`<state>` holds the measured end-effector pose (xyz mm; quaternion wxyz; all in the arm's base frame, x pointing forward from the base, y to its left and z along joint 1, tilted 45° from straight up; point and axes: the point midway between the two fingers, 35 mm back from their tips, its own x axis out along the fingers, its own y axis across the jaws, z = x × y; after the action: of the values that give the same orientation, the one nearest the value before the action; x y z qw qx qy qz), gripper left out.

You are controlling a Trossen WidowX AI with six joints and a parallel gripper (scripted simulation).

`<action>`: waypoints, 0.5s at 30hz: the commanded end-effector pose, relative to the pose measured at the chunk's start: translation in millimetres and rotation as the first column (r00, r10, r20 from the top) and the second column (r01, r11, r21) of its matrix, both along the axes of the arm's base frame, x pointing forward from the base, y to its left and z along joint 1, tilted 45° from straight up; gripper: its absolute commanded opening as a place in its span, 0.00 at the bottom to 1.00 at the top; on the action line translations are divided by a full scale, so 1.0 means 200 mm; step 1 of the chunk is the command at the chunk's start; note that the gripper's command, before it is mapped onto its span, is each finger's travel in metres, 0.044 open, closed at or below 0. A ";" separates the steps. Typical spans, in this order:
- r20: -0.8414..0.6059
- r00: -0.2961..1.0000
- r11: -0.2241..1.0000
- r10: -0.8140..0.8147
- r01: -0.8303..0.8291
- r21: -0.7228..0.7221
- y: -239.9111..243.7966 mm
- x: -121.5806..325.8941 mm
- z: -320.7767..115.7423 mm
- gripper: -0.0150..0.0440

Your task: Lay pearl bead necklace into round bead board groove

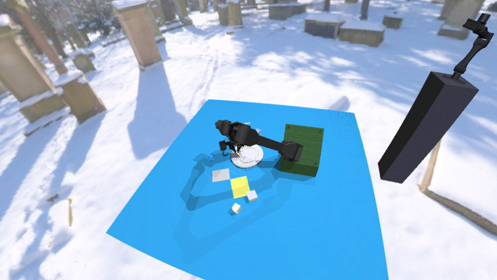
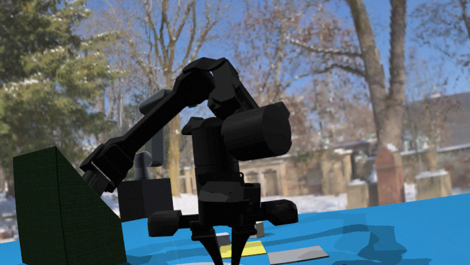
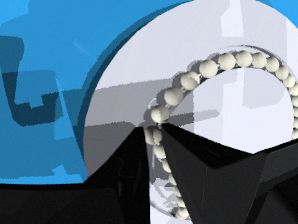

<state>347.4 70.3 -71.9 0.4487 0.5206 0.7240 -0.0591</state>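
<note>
The round white bead board (image 1: 260,155) (image 3: 125,65) lies below the gripper. The pearl bead necklace (image 1: 258,154) (image 3: 243,58) lies on it as a ring. In the wrist view its upper stretch follows the groove closely, while the lower left stretch runs inside the groove's curved line. My gripper (image 1: 238,151) (image 2: 226,261) (image 3: 152,133) points down at the ring's left side in the wrist view, nearly closed, with a bead between its fingertips. The fingers hide part of the necklace and board, and the exterior view cuts off the tips.
A grey plate (image 1: 220,175) (image 2: 297,255), a yellow square (image 1: 240,186) (image 2: 245,251), a lilac block (image 1: 252,195) (image 2: 222,238) and a cream block (image 1: 236,208) (image 2: 259,229) lie near the board. Small blue bits (image 1: 211,157) lie beside it. The green base (image 1: 302,139) (image 2: 36,210) carries the arm.
</note>
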 end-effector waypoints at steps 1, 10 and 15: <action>-0.003 1.000 1.000 -0.004 0.004 0.006 0.02 0.00 -0.01 0.25; 0.001 1.000 1.000 0.001 -0.001 0.000 0.00 0.00 0.00 0.65; 0.000 1.000 1.000 -0.001 0.001 0.002 0.00 0.00 0.00 0.88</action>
<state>347.6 71.1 -72.7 0.4486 0.5207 0.7239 -0.0593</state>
